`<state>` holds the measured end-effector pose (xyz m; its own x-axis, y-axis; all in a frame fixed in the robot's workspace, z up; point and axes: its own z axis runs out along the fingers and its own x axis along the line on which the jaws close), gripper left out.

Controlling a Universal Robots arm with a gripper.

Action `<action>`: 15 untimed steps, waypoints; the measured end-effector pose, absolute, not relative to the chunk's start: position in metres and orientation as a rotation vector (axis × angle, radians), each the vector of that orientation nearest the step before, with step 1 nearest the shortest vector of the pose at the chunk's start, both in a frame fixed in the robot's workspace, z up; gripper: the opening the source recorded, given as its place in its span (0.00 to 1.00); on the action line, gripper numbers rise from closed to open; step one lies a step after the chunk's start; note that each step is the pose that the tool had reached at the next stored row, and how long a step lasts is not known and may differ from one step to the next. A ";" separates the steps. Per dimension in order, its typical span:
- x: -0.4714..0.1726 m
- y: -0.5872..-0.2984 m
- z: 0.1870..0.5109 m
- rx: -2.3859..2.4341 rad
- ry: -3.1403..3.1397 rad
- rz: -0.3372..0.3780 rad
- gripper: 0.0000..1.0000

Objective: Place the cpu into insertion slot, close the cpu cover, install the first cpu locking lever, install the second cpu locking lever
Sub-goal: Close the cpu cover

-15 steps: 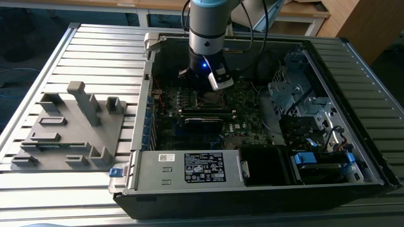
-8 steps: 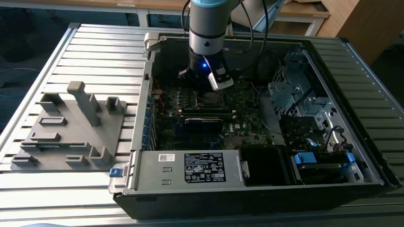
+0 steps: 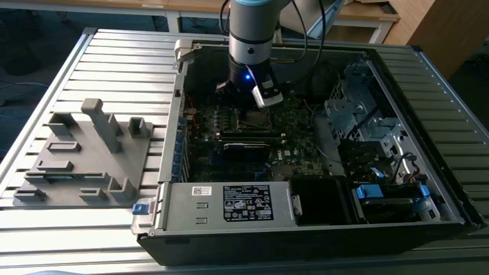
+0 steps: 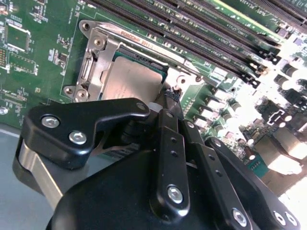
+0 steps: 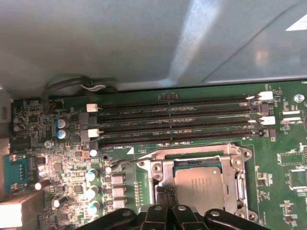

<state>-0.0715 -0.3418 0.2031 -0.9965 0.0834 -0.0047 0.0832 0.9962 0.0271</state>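
In the exterior view the gripper (image 3: 257,110) hangs right over the insertion slot (image 3: 256,119) inside the open computer case (image 3: 306,243). In the second wrist view the cpu (image 4: 130,80) sits inside that slot, with the cpu cover (image 4: 101,64) apparently lying down on it. In the first wrist view the gripper is at the slot's edge; it is shut, holding nothing.

Open computer case (image 3: 229,234) — arm (image 3: 252,34) upright over the insertion slot (image 3: 255,119)
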 end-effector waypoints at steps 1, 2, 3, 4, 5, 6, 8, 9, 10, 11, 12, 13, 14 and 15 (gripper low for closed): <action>-0.072 -0.342 0.205 0.131 3.133 0.042 0.10; -0.072 -0.342 0.206 0.131 3.133 0.042 0.10; -0.072 -0.342 0.207 0.131 3.133 0.042 0.10; -0.072 -0.342 0.209 0.131 3.133 0.042 0.10; -0.072 -0.342 0.211 0.131 3.133 0.042 0.10; -0.072 -0.342 0.212 0.131 3.133 0.042 0.10; -0.072 -0.342 0.215 0.131 3.133 0.042 0.10; -0.072 -0.342 0.215 0.131 3.133 0.042 0.10; -0.072 -0.342 0.215 0.131 3.133 0.042 0.10; -0.072 -0.342 0.216 0.131 3.133 0.042 0.10; -0.072 -0.342 0.216 0.131 3.133 0.042 0.10; -0.071 -0.342 0.216 0.130 3.133 0.042 0.10; -0.071 -0.342 0.216 0.130 3.133 0.042 0.10; -0.069 -0.342 0.216 0.131 3.133 0.041 0.10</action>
